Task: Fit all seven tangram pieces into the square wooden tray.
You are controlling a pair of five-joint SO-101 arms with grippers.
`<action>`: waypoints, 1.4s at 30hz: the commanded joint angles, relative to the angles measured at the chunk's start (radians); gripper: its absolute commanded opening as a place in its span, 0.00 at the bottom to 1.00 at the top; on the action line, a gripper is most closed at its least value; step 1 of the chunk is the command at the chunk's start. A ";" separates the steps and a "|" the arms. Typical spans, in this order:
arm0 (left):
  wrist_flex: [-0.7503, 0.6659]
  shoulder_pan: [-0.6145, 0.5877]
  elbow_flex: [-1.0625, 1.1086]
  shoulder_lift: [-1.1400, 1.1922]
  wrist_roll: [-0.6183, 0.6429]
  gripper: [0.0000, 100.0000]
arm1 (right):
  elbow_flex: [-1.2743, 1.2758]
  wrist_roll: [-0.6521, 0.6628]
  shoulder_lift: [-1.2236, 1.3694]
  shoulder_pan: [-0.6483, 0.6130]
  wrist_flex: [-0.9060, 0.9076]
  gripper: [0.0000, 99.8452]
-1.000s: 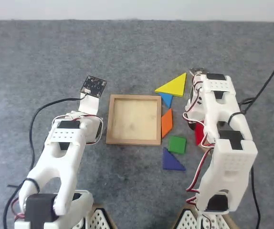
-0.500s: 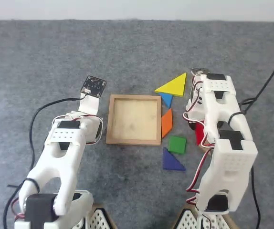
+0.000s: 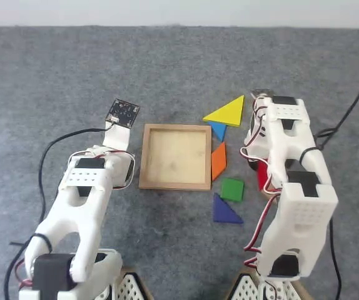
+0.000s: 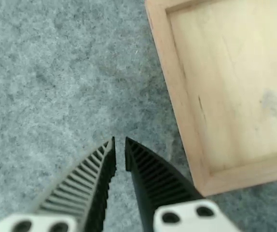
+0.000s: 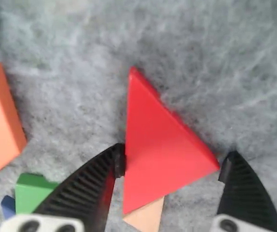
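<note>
From above, the square wooden tray (image 3: 176, 128) lies on the grey carpeted surface (image 3: 54, 69) between the two arms. The pieces in view are all outside it, to its right: a yellow triangle (image 3: 227, 112), a small blue piece (image 3: 217, 130), an orange parallelogram (image 3: 218, 160), a green square (image 3: 232, 189) and a dark blue triangle (image 3: 225, 211). The right arm (image 3: 290, 156) covers most of the red triangle (image 3: 261, 177). The left arm (image 3: 85, 187) stands just left of the tray. Nothing has visibly shifted since a second ago.

In the left wrist view, the left hand (image 4: 119, 141) hangs over the carpet just beside the tray's rim. Its jaws are drawn almost together and hold nothing.

In the right wrist view, the right hand (image 5: 173, 158) is spread wide astride the red triangle, which lies flat. One fingertip touches an edge and the other sits at a corner. A pale peach piece (image 5: 145, 216), mostly cut off, pokes out from under the red triangle.
</note>
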 commanded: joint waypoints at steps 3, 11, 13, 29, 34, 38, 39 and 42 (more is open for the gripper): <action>0.009 -0.002 -0.028 -0.048 -0.009 0.04 | -0.006 -0.009 -0.114 0.013 0.031 0.30; 0.008 -0.002 -0.028 -0.048 -0.009 0.04 | -0.002 -0.014 -0.142 -0.002 0.045 0.30; 0.008 -0.002 -0.028 -0.048 -0.009 0.04 | -0.002 -0.008 -0.125 0.005 0.051 0.30; 0.008 -0.002 -0.028 -0.048 -0.009 0.04 | 0.833 0.190 -1.175 0.016 -0.340 0.30; 0.008 -0.002 -0.028 -0.048 -0.009 0.04 | 1.023 0.207 -1.167 0.038 -0.515 0.30; 0.008 -0.002 -0.028 -0.048 -0.009 0.04 | 0.951 0.112 -0.986 0.001 -0.530 0.30; 0.008 -0.002 -0.028 -0.048 -0.009 0.04 | 0.914 0.121 -0.928 0.001 -0.530 0.30; 0.008 -0.002 -0.028 -0.048 -0.009 0.04 | 0.792 0.138 -0.745 -0.005 -0.532 0.30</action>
